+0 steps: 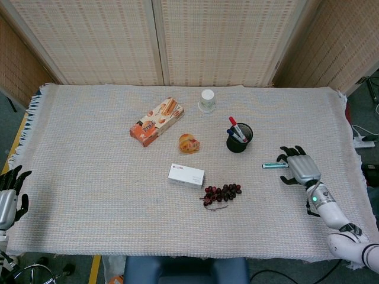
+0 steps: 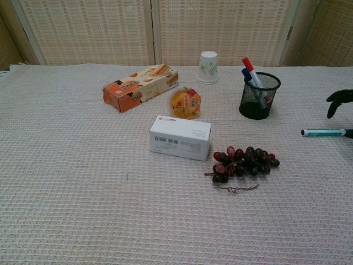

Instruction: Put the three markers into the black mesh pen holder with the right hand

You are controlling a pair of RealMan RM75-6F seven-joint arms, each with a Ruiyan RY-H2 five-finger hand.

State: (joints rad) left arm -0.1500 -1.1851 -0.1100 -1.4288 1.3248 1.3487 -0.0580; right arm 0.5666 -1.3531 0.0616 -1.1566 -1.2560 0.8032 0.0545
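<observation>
The black mesh pen holder (image 1: pixel 238 138) (image 2: pixel 259 97) stands right of centre with a red-capped marker (image 1: pixel 233 123) (image 2: pixel 247 64) and a blue-capped marker (image 2: pixel 246 75) leaning in it. A green marker (image 1: pixel 272 165) (image 2: pixel 324 132) lies flat on the cloth to the holder's right. My right hand (image 1: pixel 299 165) (image 2: pixel 341 100) hovers over the green marker's right end, fingers spread and holding nothing. In the chest view only its dark fingertips show at the right edge, above the marker. My left hand (image 1: pixel 9 195) hangs at the table's near left corner, fingers apart and empty.
A white paper cup (image 1: pixel 206 100) stands behind the holder. An orange snack box (image 1: pixel 157 121), an orange jelly cup (image 1: pixel 189 143), a white carton (image 1: pixel 186 176) and a bunch of dark grapes (image 1: pixel 222 193) lie around the middle. The woven tablecloth (image 1: pixel 89 177) covers the table.
</observation>
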